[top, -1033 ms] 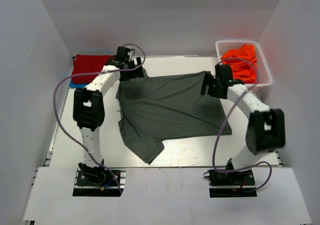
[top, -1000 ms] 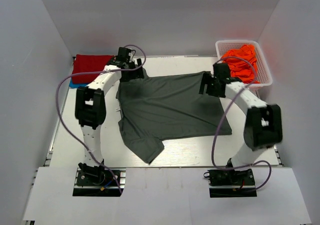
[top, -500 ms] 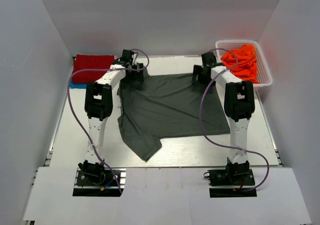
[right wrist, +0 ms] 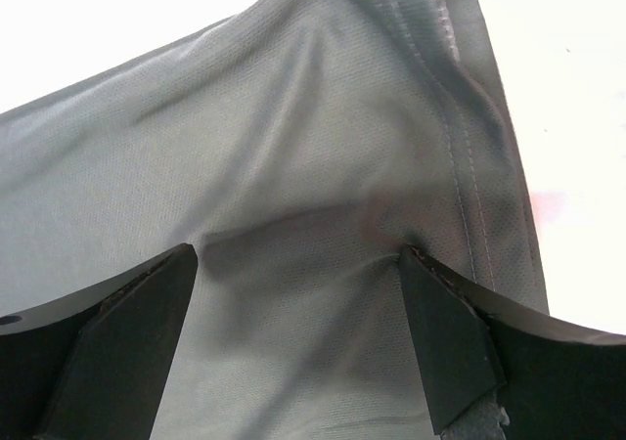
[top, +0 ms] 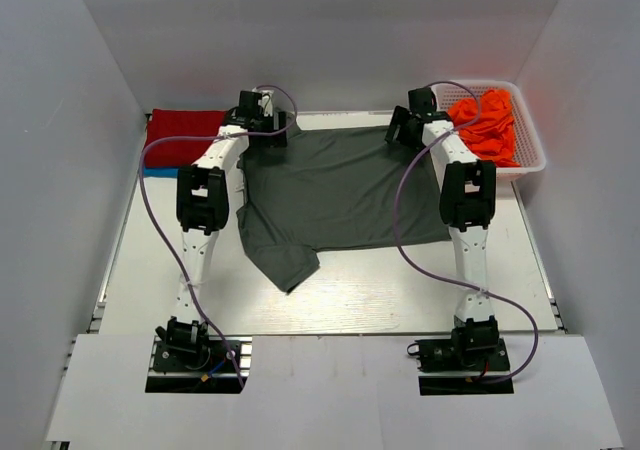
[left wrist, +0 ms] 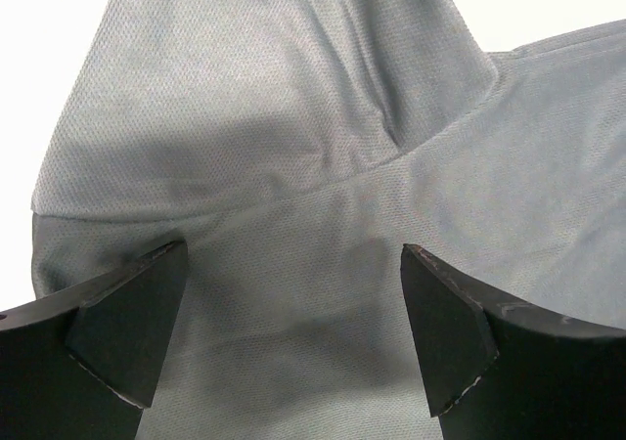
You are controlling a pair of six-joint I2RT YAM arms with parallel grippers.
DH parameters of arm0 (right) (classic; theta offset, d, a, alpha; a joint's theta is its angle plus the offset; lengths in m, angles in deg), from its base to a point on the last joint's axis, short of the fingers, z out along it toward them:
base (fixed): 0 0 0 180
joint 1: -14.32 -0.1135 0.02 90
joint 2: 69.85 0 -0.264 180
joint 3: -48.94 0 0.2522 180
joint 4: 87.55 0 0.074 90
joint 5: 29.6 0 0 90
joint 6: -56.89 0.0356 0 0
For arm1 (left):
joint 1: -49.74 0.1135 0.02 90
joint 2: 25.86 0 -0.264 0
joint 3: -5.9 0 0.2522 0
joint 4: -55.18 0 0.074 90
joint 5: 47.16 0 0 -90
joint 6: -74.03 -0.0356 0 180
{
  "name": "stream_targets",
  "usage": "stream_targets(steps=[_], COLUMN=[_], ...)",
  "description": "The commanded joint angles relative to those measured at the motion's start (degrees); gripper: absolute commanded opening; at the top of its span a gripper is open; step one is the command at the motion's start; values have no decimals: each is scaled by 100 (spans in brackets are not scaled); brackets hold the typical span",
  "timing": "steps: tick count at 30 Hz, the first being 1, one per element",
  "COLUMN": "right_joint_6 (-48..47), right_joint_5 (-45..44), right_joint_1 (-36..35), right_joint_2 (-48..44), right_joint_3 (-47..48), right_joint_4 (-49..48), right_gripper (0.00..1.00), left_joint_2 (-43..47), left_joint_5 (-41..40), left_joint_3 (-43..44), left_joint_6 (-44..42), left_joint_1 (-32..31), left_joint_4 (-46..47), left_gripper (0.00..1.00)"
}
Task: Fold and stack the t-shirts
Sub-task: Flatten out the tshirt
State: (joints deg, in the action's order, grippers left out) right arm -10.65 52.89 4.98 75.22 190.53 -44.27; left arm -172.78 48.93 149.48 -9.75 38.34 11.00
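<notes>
A dark charcoal-grey t-shirt lies spread flat on the white table, one sleeve pointing toward the near side. My left gripper stands open over its far left corner. In the left wrist view grey cloth fills the gap between the fingers of that gripper. My right gripper is open over the far right corner. Its wrist view shows the gripper low over the shirt's hem, one fingertip at a small crease. A folded red t-shirt sits on a blue one at the back left.
A white lattice basket at the back right holds crumpled orange t-shirts, close to the right arm. Grey walls enclose the table on three sides. Both arms stretch straight back from their bases.
Both arms have stretched toward the back wall and straightened. The grey t-shirt has slid back with them and lies squarer. Both grippers have stayed open.
</notes>
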Motion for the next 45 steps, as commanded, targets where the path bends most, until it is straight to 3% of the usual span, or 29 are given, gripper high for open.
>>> stream_targets(steps=[1, 6, 10, 11, 13, 17, 21, 23, 27, 39, 45], right_joint_6=[-547, -1182, -938, -841, -394, 206, 5, -136, -145, -40, 57], right_joint_5=[443, 312, -13, -31, -101, -646, 254, 983, 1033, 795, 505], right_joint_1=[-76, -418, -577, -569, -551, -533, -559, -543, -551, -490, -428], right_joint_2=[-321, -1549, -2649, -2999, -3799, -4970, -5866, -5886, -5527, -4331, -4066], right_joint_3=[-311, -521, -1434, -2124, -2629, -4902, -6328, -6629, -6736, -6481, -6446], right_joint_4=[-288, -429, -517, -500, -421, -289, -780, -929, -1009, -763, -684], right_gripper=[90, 90, 90, 90, 90, 90, 90, 90, 90, 90, 90], left_joint_2=[356, 1136, 2445, 2709, 3378, 3854, 3977, 3899, 3565, 3731, 3599], left_joint_5=[270, 280, -168, -169, -100, -72, -451, 160, 1052, -274, -845], left_joint_3=[306, 528, -578, -1285, -2244, -3268, -4095, -4174, -4158, -5001, -4808], left_joint_6=[-138, 45, 528, 669, 968, 1294, 1374, 1373, 1566, 1672, 1619], left_joint_1=[24, 24, -29, -29, -143, -196, -249, -249, -249, 32, 287], left_joint_4=[255, 124, -35, -35, -96, -666, -835, -495, -158, -281, -465], left_gripper=[100, 100, 100, 100, 100, 100, 100, 100, 100, 100, 100])
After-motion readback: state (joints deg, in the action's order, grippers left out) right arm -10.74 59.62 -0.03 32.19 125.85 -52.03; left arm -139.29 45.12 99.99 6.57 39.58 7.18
